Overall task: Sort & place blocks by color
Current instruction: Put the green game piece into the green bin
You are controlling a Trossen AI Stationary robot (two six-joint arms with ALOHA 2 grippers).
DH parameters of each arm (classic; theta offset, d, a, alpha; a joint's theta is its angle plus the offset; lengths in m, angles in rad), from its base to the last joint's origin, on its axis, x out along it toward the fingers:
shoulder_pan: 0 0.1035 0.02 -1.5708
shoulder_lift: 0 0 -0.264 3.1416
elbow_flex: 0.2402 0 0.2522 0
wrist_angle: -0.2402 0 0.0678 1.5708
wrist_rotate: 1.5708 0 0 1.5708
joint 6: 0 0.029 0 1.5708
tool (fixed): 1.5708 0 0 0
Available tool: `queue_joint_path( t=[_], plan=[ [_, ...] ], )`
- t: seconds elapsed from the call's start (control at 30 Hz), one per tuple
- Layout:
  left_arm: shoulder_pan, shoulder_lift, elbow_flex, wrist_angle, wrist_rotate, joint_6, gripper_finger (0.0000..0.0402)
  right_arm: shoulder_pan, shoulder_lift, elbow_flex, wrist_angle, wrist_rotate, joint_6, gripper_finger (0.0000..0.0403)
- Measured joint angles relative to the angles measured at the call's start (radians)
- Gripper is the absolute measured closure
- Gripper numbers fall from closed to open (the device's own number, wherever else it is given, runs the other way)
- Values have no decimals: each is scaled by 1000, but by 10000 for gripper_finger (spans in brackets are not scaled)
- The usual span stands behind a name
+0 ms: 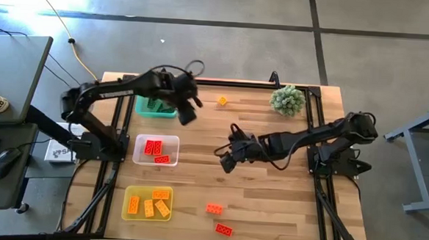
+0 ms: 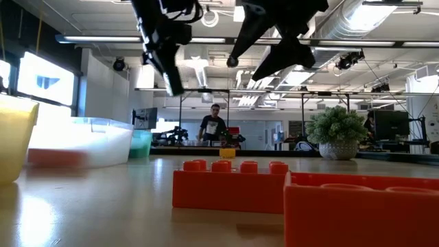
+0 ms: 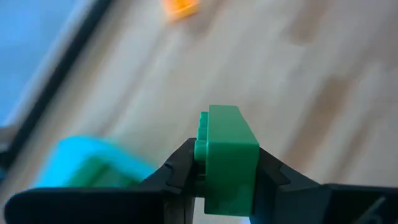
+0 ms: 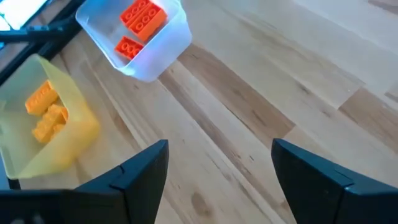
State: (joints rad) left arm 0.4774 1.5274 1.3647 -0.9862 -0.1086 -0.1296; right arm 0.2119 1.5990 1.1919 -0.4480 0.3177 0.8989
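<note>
Left gripper (image 3: 225, 180) clenched on green brick (image 3: 229, 155) beside green tray (image 1: 155, 106) edge; right gripper (image 4: 219, 180) released, empty, over bare mid-table.

Overhead camera looking straight down on my whole table (image 1: 269, 204), low camera level at the tabletop facing the room, close behind red blocks (image 2: 230, 185), my wrist cameras peering down past my fingers, right wrist and overhead sharing the clear tray (image 4: 155, 53).

The left end effector (image 3: 225, 180) is held raised, fingers clamped on a green block (image 3: 227, 155). The right end effector (image 4: 219, 168) is held raised, fingers spread apart.
</note>
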Motion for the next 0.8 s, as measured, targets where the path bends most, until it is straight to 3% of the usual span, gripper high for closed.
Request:
queue_joint_path(
  t=[0.13,0.23,0.53,0.8],
  plan=[
    [84,-46,0,-125,-137,65,326,33,0,0,8,23,64,132],
    [151,-77,0,-172,-175,108,326,61,0,0,8,44,117,132],
    [333,-97,-104,-216,-14,169,326,128,0,0,7,185,207,132],
    [387,-94,-282,-87,1,161,326,131,0,0,5,197,220,132]
  ],
)
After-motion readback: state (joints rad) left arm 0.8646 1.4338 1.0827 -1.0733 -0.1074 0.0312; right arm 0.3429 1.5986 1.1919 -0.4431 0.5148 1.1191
